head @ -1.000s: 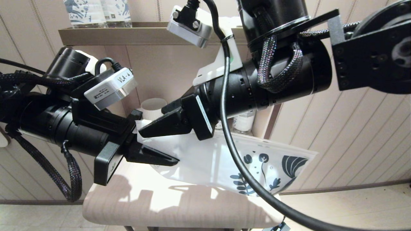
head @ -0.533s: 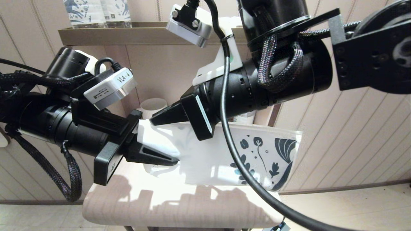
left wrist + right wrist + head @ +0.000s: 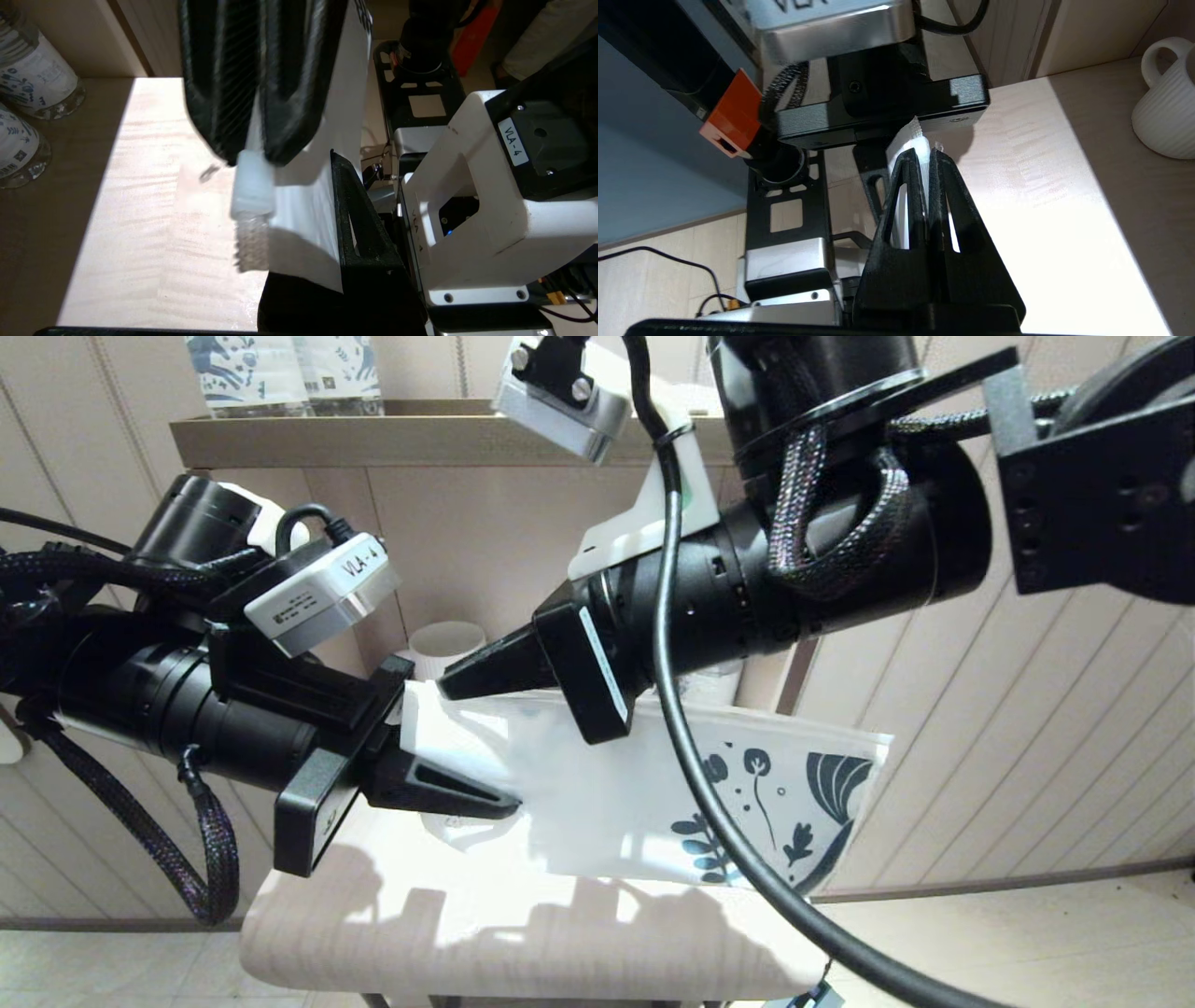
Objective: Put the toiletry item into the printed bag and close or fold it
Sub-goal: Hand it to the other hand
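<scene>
- Two pincers meet over the pale wood-grain surface (image 3: 523, 933), and both have hold of the printed bag (image 3: 597, 803), which hangs in the air between them.
- We see the left pincer (image 3: 504, 801) squeezed tight on the plain white end of the bag. In the left wrist view the right pincer (image 3: 254, 156) has its fingers (image 3: 289, 93) pressed together on a thick white strip at the bag's edge. A short grey bristly piece sticks out past that strip; we cannot tell whether it is the toiletry item.
- The right pincer (image 3: 446, 689) sits just above the left one and is likewise clamped shut, on the bag's upper corner. In the right wrist view the right pincer (image 3: 927, 154) shows a thin white fold of the bag (image 3: 909, 140) pinched between its closed fingers (image 3: 945, 186).
- From both pincers the bag stretches away beneath the right arm, its end with dark leaf and flower prints farthest from them and clear of the surface.
- A ribbed white mug (image 3: 446, 649) stands just behind the right pincer's tip, at the back of the surface; the same mug (image 3: 1164, 112) shows in the right wrist view.
- On the shelf (image 3: 373, 439) well above the pincers stand patterned bottles (image 3: 280, 373). Two more such bottles (image 3: 28, 93) stand on the surface off to the side of the left pincer.
</scene>
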Controlling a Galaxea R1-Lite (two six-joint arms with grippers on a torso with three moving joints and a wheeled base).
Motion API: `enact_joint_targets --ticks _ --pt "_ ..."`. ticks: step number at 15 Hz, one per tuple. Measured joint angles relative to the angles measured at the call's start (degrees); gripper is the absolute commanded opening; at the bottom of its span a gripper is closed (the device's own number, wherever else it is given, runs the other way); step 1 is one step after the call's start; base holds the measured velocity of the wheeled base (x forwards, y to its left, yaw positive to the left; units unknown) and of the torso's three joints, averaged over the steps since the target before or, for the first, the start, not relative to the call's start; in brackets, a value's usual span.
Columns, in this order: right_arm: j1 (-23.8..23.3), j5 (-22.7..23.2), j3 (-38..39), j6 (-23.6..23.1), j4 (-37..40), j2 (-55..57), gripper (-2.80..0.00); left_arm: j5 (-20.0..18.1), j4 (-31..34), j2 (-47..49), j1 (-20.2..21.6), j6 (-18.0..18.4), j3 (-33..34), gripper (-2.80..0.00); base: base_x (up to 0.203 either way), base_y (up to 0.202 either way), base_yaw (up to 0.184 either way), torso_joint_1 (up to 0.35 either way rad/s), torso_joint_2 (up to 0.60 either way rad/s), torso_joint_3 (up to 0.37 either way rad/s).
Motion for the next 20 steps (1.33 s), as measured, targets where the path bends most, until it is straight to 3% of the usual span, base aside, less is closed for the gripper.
enact_joint_targets --ticks 5,11,12,20 --pt "-0.02 0.11 0.09 5.92 -0.07 -1.76 -2.8 -0.06 -0.05 -1.04 -0.26 -0.74 0.39 -2.8 0.0 0.0 0.0 0.0 0.0 0.0" --pt "0.04 0.11 1.01 5.74 -0.3 -2.22 -2.8 -0.09 -0.13 -1.05 -0.49 -0.75 0.05 -2.8 0.0 0.0 0.0 0.0 0.0 0.0" --pt "0.05 0.06 1.13 5.49 -0.36 -2.24 0.0 -0.1 -0.11 -1.05 -0.49 -0.77 0.05 -2.8 0.0 0.0 0.0 0.0 0.0 0.0" --pt "0.0 0.09 -0.69 5.42 -0.29 -1.67 0.0 -0.1 -0.7 -0.99 -0.49 -0.7 0.27 -2.8 0.0 0.0 0.0 0.0 0.0 0.0"
